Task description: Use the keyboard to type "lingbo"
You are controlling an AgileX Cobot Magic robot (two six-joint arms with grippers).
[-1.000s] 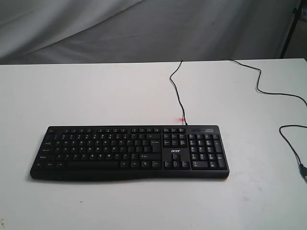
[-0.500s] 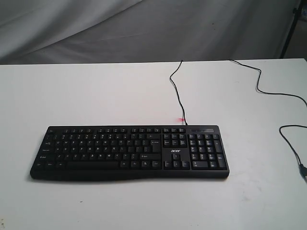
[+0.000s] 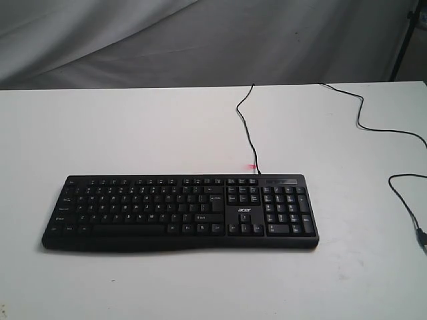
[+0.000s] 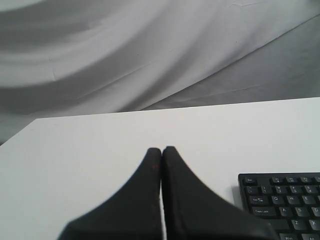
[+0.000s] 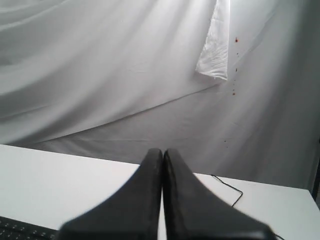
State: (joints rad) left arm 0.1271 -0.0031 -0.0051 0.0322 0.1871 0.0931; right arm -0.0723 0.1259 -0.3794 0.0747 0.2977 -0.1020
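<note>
On the table [image 3: 133,127], toward its near edge: keyboard [image 3: 180,212], number pad at the right end. Behind it, from its back edge to the table's far edge: cable [image 3: 247,133]. Farther right, apart: second cable [image 3: 359,113].

Black keyboard [image 3: 180,212] with white legends; white table [image 3: 133,127]; grey backdrop [image 3: 200,40].
</note>
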